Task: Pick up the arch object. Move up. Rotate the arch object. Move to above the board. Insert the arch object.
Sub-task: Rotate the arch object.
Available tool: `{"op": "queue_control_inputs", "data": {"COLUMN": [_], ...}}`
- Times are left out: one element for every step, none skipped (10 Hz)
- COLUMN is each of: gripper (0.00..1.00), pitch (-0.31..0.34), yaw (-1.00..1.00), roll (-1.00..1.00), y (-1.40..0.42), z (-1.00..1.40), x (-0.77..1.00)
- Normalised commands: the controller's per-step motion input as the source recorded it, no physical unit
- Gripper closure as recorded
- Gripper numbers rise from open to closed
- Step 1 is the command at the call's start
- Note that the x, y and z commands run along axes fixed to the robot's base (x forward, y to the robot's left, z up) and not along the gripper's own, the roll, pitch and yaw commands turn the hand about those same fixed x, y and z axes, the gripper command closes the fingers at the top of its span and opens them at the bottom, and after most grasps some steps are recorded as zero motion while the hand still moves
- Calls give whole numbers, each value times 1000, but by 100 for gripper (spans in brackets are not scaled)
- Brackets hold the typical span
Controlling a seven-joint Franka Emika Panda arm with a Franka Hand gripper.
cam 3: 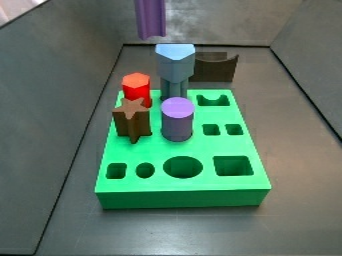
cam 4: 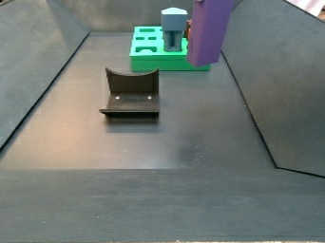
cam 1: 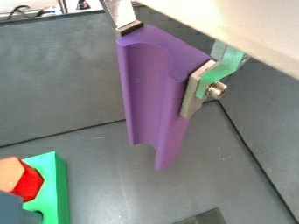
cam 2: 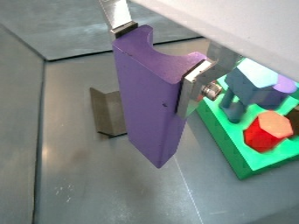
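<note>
My gripper (cam 1: 163,57) is shut on the arch object (cam 1: 155,101), a tall lilac-purple slab with a curved notch at its top. One silver finger (cam 2: 193,80) presses each side of the notched end. The arch object (cam 2: 152,109) hangs upright, clear of the floor, between the fixture (cam 2: 107,110) and the board (cam 2: 246,150). In both side views only the arch object (cam 4: 210,33) (cam 3: 150,14) shows; the gripper is out of frame above. The board (cam 3: 201,185) is a thick green slab with round and square holes in its top.
On the board stand a red hexagonal piece (cam 3: 134,87), a brown star-shaped piece (cam 3: 130,120), a purple cylinder (cam 3: 177,118) and a tall blue-grey piece (cam 3: 174,62). The dark fixture (cam 4: 129,93) stands on the floor. Sloping dark walls (cam 4: 273,85) enclose the workspace.
</note>
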Motion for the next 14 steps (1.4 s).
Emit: {"op": "queue_control_inputs", "data": {"gripper": [100, 100, 100, 100, 100, 100, 100, 100, 100, 100, 100, 100, 100, 100], "pitch": [25, 24, 22, 22, 23, 24, 27, 28, 33, 35, 47, 54, 60, 59], "yaw": [-1000, -1000, -1000, -1000, -1000, -1000, -1000, -1000, -1000, -1000, -1000, -1000, -789, -481], "roll": [-3, -3, -3, -3, -3, -3, -4, -4, -5, -5, -7, -8, -9, -9], "y": [34, 41, 22, 21, 19, 17, 17, 16, 16, 15, 15, 15, 15, 14], "z": [-85, -67, -34, -26, -17, -8, -6, -4, -1, 0, 1, 2, 4, 6], "x": [12, 15, 24, 25, 26, 28, 29, 29, 30, 30, 31, 31, 32, 32]}}
